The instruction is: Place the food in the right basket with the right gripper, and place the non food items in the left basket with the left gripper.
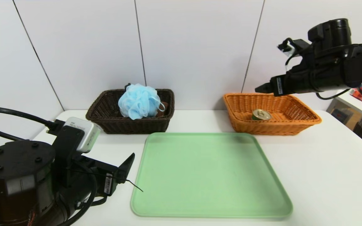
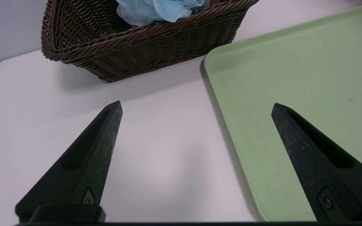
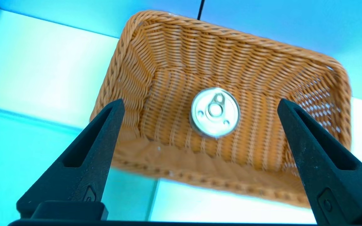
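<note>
Your right gripper (image 3: 201, 102) is hovering above the orange-tan wicker basket (image 1: 272, 108), its two black fingers spreading wide with nothing between them. Your right arm (image 1: 328, 67) is reaching in over that basket from its right side, tilted downward. Your left gripper (image 2: 196, 102) is hanging lower, well to the left of the same basket and nearer the camera, its fingers also standing wide apart and holding nothing.

Pouf (image 1: 139, 101) in left basket (image 1: 130, 125), can (image 1: 261, 115) in right basket (image 1: 272, 128)
</note>
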